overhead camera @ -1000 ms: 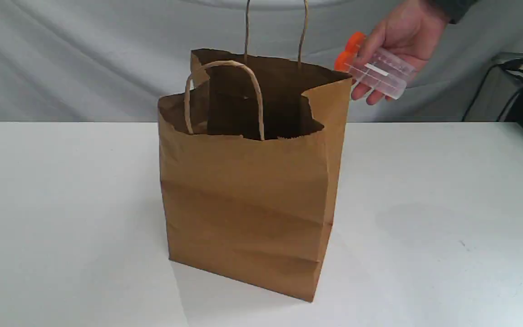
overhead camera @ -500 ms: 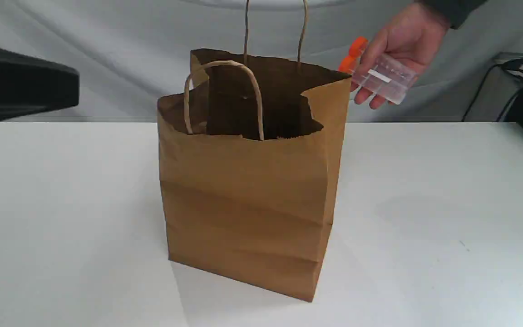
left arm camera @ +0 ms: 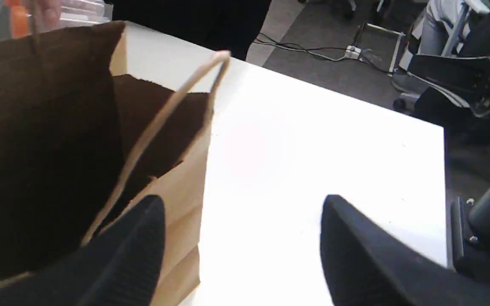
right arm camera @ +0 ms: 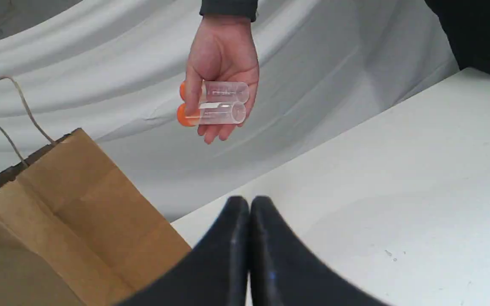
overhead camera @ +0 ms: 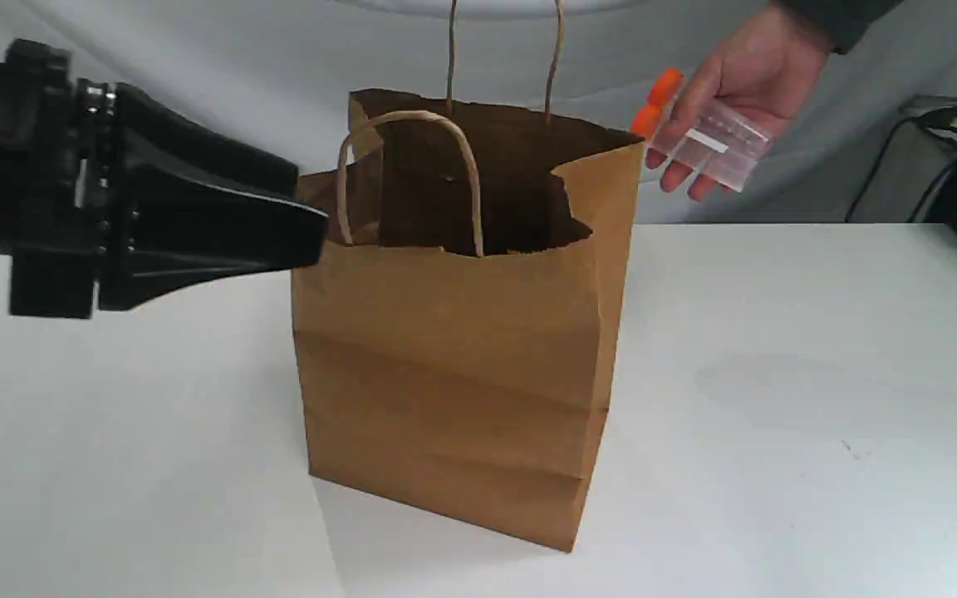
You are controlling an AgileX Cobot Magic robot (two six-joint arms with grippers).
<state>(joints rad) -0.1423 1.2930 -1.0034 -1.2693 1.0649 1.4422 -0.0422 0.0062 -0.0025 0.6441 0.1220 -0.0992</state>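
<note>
A brown paper bag (overhead camera: 453, 357) stands upright and open on the white table (overhead camera: 777, 399), with twine handles (overhead camera: 409, 166). My left gripper (overhead camera: 312, 232) reaches in from the left and sits at the bag's left rim. In the left wrist view it (left arm camera: 243, 208) is open, one finger (left arm camera: 134, 238) over the bag's mouth (left arm camera: 36, 170), the other (left arm camera: 355, 242) outside above the table. A person's hand (overhead camera: 744, 75) holds two clear tubes with orange caps (overhead camera: 699, 141) up behind the bag's right side. My right gripper (right arm camera: 249, 204) is shut and empty, away from the tubes (right arm camera: 215, 104).
A grey cloth backdrop (overhead camera: 154, 100) hangs behind the table. A dark chair or stand (overhead camera: 944, 158) shows at the far right. The left wrist view shows floor cables (left arm camera: 326, 51) and dark equipment (left arm camera: 462, 85) beyond the table's edge.
My left arm has come in from the left edge and reached the bag's left rim. The hand with the tubes has drifted slightly right and down. The bag has not moved.
</note>
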